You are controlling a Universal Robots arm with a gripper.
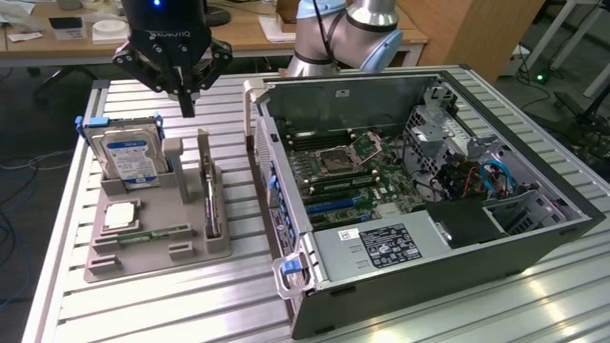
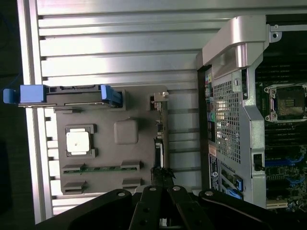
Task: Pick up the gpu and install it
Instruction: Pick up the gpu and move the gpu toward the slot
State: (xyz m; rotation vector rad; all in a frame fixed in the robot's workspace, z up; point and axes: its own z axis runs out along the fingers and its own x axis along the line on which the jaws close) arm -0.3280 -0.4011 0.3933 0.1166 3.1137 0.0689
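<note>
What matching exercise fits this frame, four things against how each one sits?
Things: 1 gpu; 2 hard drive; 3 processor chip; 4 tool.
States: A flat in a square recess; B shut, above the grey holder; C upright, blue-and-white label facing out; D on edge in a narrow slot.
Pairs: 1-D; 2-C; 3-A; 4-B.
</note>
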